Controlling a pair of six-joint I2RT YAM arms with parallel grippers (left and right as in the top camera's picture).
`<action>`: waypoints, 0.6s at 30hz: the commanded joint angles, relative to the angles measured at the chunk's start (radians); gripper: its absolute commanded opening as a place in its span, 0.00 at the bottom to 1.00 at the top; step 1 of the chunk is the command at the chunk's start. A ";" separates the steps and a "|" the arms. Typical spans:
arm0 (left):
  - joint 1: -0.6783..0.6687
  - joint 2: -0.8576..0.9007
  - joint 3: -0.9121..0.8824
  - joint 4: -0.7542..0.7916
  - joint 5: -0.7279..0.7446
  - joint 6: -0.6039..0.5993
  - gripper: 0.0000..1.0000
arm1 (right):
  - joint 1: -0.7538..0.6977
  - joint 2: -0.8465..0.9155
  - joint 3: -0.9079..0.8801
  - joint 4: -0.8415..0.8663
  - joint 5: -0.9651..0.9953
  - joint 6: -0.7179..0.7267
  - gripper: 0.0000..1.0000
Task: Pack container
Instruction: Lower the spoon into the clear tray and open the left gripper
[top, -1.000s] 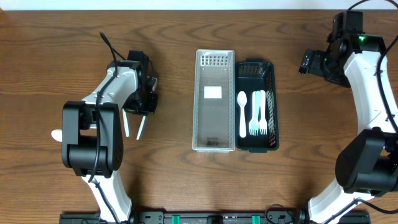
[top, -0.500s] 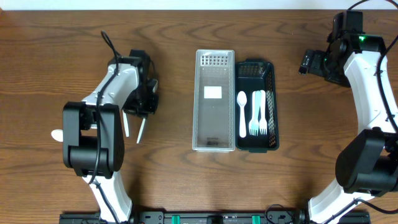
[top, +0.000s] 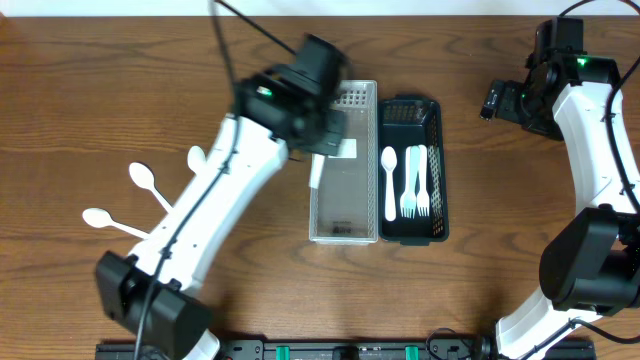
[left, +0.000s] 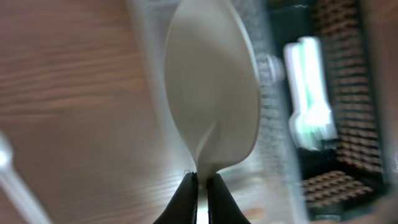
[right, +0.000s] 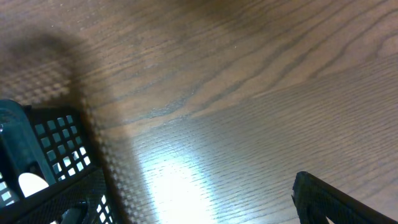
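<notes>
Left pincer (left: 202, 186), clamped on a white spoon (left: 211, 87), is hovering over the left edge of the clear tray (top: 344, 238); probably best carrying it a little further right over the tray and releasing it there; right pincer (top: 490, 103) is idling, jaws apart.

Left of the clear tray (top: 343, 215), there's the left arm (top: 215, 200): smooth white shells on the long links, chunky black housings at the joints, and a thin black cable (top: 255, 28) curving off its upper end. Right of the tray, the right arm (top: 600, 150) wears the same white and black, with a small green light (top: 580, 62) glowing on its black top joint.
</notes>
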 joint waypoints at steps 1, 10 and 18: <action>-0.059 0.057 -0.018 0.041 0.024 -0.161 0.06 | -0.001 0.000 -0.002 -0.001 0.003 -0.014 0.99; -0.085 0.233 -0.031 0.073 0.024 -0.195 0.06 | -0.001 0.000 -0.002 -0.002 0.003 -0.014 0.99; -0.049 0.249 -0.031 0.072 0.020 -0.138 0.23 | -0.001 0.000 -0.002 -0.005 0.003 -0.014 0.99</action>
